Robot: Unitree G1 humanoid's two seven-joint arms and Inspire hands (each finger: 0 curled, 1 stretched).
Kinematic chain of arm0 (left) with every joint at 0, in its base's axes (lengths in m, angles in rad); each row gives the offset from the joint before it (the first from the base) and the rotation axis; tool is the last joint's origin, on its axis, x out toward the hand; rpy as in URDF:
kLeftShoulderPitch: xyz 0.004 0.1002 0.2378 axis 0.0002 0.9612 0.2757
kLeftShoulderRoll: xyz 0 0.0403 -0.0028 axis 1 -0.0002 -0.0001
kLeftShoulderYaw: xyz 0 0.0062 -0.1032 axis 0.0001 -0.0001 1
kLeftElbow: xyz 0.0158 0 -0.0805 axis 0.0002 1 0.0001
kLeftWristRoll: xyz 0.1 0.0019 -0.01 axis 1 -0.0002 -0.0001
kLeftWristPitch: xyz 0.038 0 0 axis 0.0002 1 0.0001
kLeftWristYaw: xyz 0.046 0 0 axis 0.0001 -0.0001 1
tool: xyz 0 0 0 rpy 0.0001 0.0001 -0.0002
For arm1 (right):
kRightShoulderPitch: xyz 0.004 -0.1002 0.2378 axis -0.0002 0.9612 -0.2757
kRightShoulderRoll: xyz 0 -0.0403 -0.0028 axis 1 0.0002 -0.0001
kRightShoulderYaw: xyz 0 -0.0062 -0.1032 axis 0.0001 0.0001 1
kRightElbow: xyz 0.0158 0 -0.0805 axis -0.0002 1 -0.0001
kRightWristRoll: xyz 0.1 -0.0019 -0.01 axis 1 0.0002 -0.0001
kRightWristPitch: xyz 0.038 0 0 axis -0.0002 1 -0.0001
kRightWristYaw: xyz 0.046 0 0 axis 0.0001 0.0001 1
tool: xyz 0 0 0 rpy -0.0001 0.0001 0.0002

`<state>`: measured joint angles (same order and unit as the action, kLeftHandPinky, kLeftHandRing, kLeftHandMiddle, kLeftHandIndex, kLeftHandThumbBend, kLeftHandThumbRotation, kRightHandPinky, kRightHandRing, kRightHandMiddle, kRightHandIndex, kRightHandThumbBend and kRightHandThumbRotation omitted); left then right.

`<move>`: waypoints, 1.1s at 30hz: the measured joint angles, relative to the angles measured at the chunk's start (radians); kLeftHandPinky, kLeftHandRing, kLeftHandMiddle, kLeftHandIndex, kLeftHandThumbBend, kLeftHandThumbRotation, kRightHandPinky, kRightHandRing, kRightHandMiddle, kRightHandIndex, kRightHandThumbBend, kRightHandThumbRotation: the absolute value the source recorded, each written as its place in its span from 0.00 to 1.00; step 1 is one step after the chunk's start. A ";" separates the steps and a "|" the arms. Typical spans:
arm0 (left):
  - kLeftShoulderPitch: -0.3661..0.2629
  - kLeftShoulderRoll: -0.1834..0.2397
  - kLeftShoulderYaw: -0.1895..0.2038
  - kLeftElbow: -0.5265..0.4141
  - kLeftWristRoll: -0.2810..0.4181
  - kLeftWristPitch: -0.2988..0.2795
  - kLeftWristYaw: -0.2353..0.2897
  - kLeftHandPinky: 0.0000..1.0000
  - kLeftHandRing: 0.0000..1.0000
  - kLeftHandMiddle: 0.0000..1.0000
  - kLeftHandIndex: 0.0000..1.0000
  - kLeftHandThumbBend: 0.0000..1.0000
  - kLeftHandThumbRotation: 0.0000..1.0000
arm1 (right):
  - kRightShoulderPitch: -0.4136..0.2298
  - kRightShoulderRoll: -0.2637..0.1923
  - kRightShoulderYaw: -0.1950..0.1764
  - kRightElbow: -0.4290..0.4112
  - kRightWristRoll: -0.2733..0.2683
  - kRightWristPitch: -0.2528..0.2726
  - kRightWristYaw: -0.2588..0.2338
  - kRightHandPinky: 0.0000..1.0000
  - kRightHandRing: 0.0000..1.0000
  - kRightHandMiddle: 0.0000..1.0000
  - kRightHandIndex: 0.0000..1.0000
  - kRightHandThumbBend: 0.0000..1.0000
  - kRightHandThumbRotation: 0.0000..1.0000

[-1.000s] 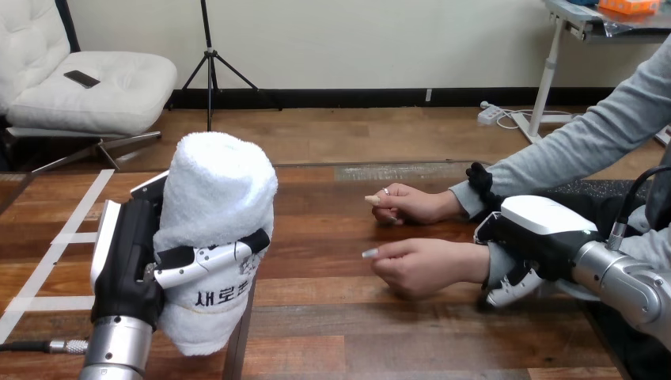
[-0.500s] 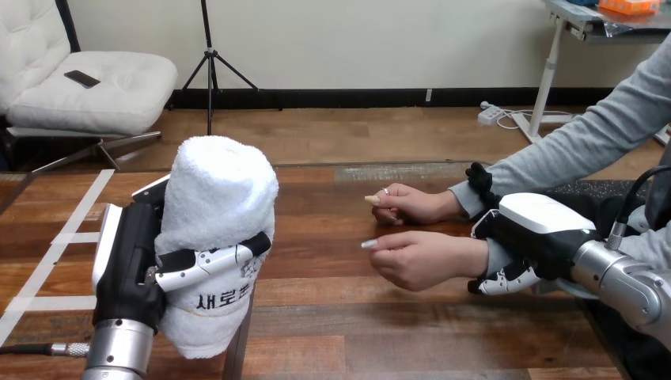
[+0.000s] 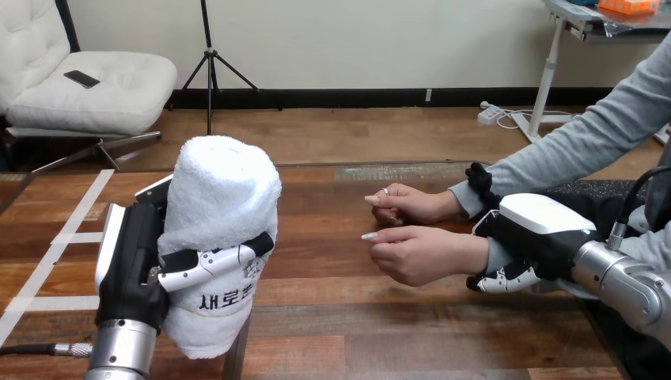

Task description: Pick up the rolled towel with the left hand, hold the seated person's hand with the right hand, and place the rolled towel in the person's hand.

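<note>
Left hand (image 3: 130, 265) at the view's lower left, raised above the table (image 3: 340, 317), back of the hand toward the left. It grips the rolled towel (image 3: 221, 194), a thick white roll held upright; a black-and-white finger (image 3: 214, 264) wraps across the lower front of the roll, and the roll's top and bottom stick out above and below the grip. Towel is off the tabletop, well apart from the person's hands. Right hand (image 3: 534, 226) at the view's right sits on the wrist of the person's nearer hand (image 3: 419, 253), white shell on top, with its fingers (image 3: 498, 281) curled in underneath the grey sleeve, so it clasps the wrist. The nearer hand reaches toward the view's left, fingers loosely bent, nothing in it. The person's farther hand (image 3: 411, 204) lies just beyond it on the table, fingers folded, also pointing left; the two hands are close but apart. Strips of white tape (image 3: 63, 237) run over the wood at the far left, behind the left hand.
</note>
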<state>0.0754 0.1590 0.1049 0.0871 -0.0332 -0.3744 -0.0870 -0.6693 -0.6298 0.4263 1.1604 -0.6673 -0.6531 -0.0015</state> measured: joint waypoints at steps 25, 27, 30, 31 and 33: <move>0.000 -0.006 0.001 0.000 0.000 0.000 -0.002 0.28 0.33 0.38 0.39 0.61 0.00 | 0.000 -0.001 0.000 0.001 0.000 -0.022 -0.029 0.24 0.28 0.35 0.37 0.38 0.18; 0.000 -0.006 0.001 0.000 0.000 0.000 -0.002 0.28 0.33 0.38 0.39 0.61 0.00 | 0.000 -0.001 0.000 0.001 0.001 -0.024 -0.029 0.24 0.28 0.35 0.37 0.38 0.18; 0.000 -0.006 0.001 0.000 0.000 0.000 -0.002 0.28 0.33 0.38 0.39 0.61 0.00 | 0.000 -0.001 -0.002 0.002 0.004 -0.025 -0.029 0.23 0.28 0.35 0.37 0.38 0.19; 0.000 -0.006 0.001 0.000 0.000 0.000 -0.003 0.28 0.33 0.38 0.39 0.61 0.00 | 0.000 -0.001 -0.002 0.003 0.005 -0.025 -0.029 0.23 0.28 0.34 0.37 0.38 0.19; 0.000 -0.006 0.001 0.000 0.000 0.000 -0.003 0.28 0.33 0.38 0.39 0.61 0.00 | 0.000 -0.001 -0.003 0.004 0.007 -0.025 -0.029 0.23 0.27 0.34 0.37 0.38 0.20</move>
<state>0.0755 0.1533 0.1055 0.0872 -0.0335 -0.3744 -0.0897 -0.6693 -0.6306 0.4231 1.1642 -0.6603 -0.6785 -0.0304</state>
